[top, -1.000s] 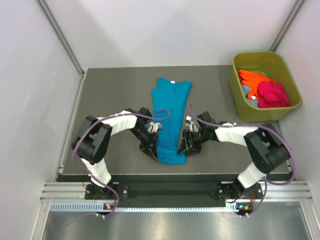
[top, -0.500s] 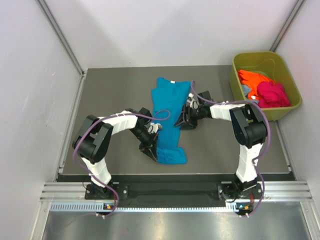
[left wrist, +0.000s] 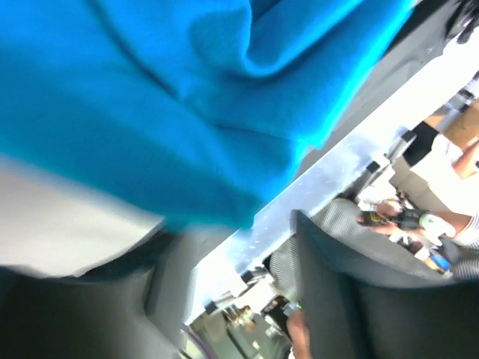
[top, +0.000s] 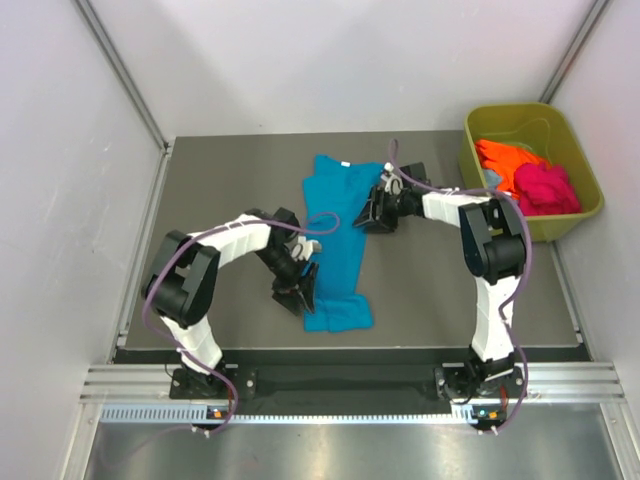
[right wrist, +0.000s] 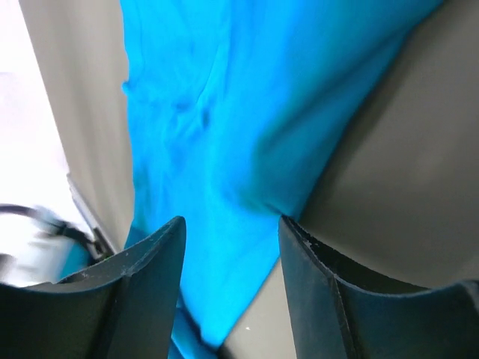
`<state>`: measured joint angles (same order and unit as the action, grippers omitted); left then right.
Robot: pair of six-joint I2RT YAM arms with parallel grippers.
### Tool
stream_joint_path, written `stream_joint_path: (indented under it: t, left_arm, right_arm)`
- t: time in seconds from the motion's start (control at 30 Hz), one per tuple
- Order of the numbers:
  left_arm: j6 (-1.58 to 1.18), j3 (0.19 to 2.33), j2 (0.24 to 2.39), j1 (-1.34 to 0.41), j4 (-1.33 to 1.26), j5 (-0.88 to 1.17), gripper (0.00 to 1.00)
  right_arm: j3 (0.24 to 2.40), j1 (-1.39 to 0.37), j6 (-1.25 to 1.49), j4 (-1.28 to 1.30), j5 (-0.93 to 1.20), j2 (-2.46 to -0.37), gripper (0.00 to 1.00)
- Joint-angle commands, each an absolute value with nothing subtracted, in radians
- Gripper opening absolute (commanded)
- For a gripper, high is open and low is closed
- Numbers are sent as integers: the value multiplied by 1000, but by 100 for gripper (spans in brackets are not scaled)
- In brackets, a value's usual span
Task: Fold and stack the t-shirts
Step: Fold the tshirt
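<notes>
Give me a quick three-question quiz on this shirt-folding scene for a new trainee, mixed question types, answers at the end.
1. True or false: the teal t-shirt lies on the table, outside the olive tub.
2. The right gripper is at that shirt's: A) near hem; B) right edge, far half; C) nowhere close.
3. Name the colours of the three shirts visible in the tub.
Key: 1 true; 2 B; 3 orange shirt, pink shirt and grey-blue shirt.
</notes>
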<state>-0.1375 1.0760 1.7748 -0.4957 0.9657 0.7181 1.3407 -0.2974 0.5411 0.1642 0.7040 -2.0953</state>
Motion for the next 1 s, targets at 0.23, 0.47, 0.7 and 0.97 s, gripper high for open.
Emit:
stream_joint_path:
  t: [0.23,0.47,0.7,0.97]
  left_arm:
    - [2,1575,1833,-333,1075,663,65]
    - [3,2156,2330,-321,1068,661,58]
    - [-40,2272,2483,-267,1006,695,56]
    - [-72,2234,2510,-249,979,699,56]
  right_arm:
    - [1460,-193,367,290,586,-1987,54]
    - [1620,-198,239,308,526,-2077,54]
    - [1718,-236,196,298,431,-2163,57]
    - [1752,-245,242,265,429,-2250,56]
